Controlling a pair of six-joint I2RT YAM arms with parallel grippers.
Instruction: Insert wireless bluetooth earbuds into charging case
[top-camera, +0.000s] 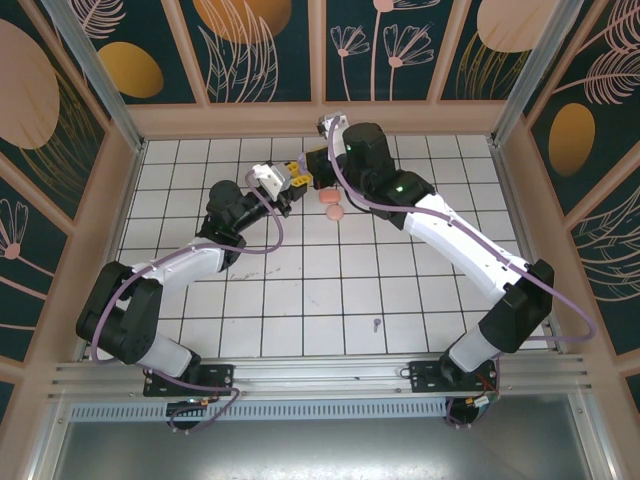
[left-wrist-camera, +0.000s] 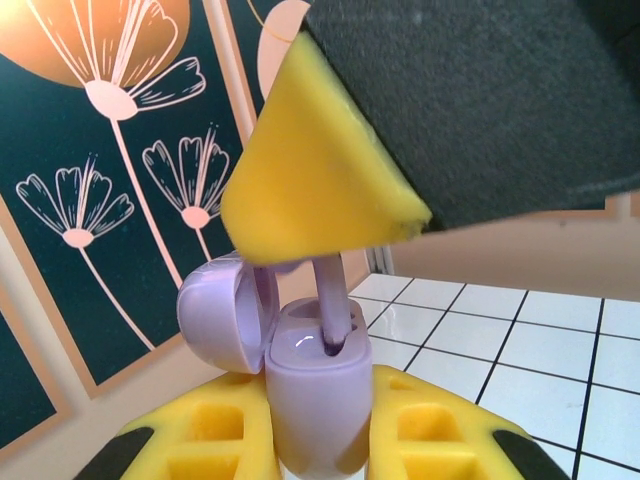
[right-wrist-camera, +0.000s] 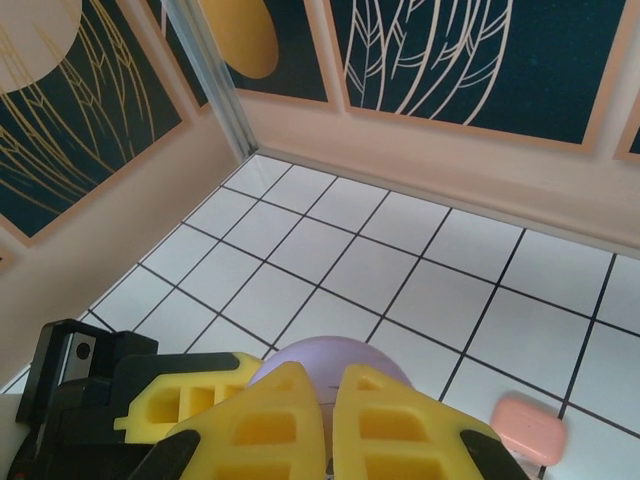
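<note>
Both hands grip: left hand (left-wrist-camera: 320, 440) clamps the lilac case (left-wrist-camera: 315, 385), right hand (right-wrist-camera: 325, 420) pinches a purple earbud (left-wrist-camera: 333, 300).

View from the right wrist, looking down past the right gripper (right-wrist-camera: 328, 373), whose two yellow fingers (right-wrist-camera: 270, 420) sit at the bottom edge, drawn close together with only a narrow slit between them. Just beyond their tips rises the rounded top of a purple case (right-wrist-camera: 330, 352). At lower left is the left gripper (right-wrist-camera: 185, 398), yellow on a black mount. A small pink case (right-wrist-camera: 528, 425) lies on the white tiled surface (right-wrist-camera: 400, 260) at lower right. Dark teal wall panels (right-wrist-camera: 470, 60) with leaf outlines stand behind, beside a metal corner post (right-wrist-camera: 205, 60).
</note>
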